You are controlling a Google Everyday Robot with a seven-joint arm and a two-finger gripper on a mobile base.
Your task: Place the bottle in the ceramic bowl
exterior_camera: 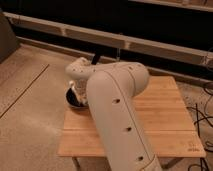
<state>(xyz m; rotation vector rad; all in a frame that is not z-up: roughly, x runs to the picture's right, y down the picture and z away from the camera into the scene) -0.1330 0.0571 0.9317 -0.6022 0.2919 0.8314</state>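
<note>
Bottle hidden, pincer [76, 95] over ceramic bowl [71, 101], behind arm [117, 110], on table [160, 120]

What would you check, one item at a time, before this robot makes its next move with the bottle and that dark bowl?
1. Ceramic bowl sits on the wooden table, near its far left corner: ok.
2. Arm reaches over the bowl: ok.
3. Gripper sits low at the bowl, behind the wrist: position cannot tell exactly.
4. Bottle held or already released: cannot tell, it is hidden.
5. Bowl fully on the table, not hanging off the edge: cannot tell, the arm covers most of it.
6. Cables on the floor at right lie away from the arm: ok.
</note>
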